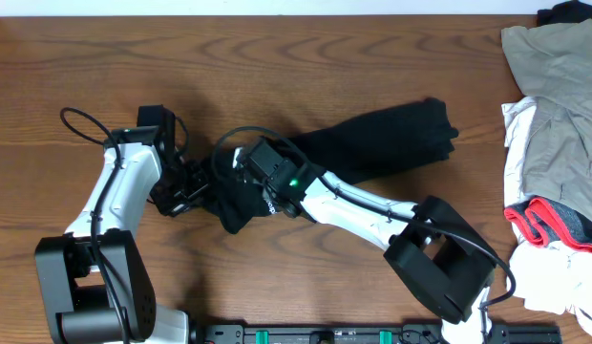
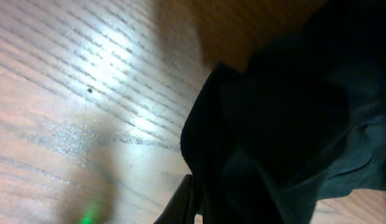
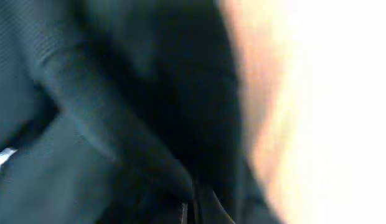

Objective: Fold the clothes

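Observation:
The black garment (image 1: 391, 143) lies as a long bunched band on the wooden table (image 1: 86, 57), running from the centre-left up to the right. Its left end is gathered between both arms. My left gripper (image 1: 193, 188) is at that end, and in the left wrist view its fingers (image 2: 196, 208) are closed on the black fabric (image 2: 286, 124). My right gripper (image 1: 241, 191) is right beside it on the same end. In the right wrist view its fingers (image 3: 193, 211) pinch a fold of the fabric (image 3: 118, 93), which fills the blurred view. A small white logo shows.
A beige-khaki garment (image 1: 563, 86) lies at the table's far right edge. A red-and-white item (image 1: 549, 225) lies below it on white cloth. A small dark item (image 1: 568, 11) sits in the top right corner. The arm bases stand at the front edge.

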Motion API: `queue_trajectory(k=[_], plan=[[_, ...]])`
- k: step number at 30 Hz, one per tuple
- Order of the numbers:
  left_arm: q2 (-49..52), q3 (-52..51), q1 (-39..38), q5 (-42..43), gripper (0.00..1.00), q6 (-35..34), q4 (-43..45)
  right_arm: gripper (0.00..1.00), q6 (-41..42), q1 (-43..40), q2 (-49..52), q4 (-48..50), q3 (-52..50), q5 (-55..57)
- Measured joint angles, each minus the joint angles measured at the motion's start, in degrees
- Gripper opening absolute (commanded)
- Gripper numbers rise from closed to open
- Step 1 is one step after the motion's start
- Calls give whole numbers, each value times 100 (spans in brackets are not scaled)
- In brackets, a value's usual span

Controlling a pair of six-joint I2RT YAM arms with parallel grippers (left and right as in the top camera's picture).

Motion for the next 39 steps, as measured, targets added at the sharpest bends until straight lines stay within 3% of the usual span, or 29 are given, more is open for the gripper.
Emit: queue_trajectory(k=[5,16,18,23,24,31,39], plan=[[0,0,0,-11,6,0,57,1,2,-216,0,662,323,101],[0,-4,0,-212,6,-201,938,3,365,-1071,0,621,1126,-822],[0,-4,0,-341,10,-299,962,3,382,-1095,0,562,1126,-898],[0,-4,0,-734,37,-420,883,3,402,-1106,0,599,1126,-1064],[0,-4,0,-820,39,-420,885,3,402,-1113,0,629,1126,-1097],[0,-2,0,-848,34,-369,911,4,404,-1156,0,647,1126,-1228],[-7,44,-26,579,31,149,1834,4,448,-1187,0,546,1126,-1274]])
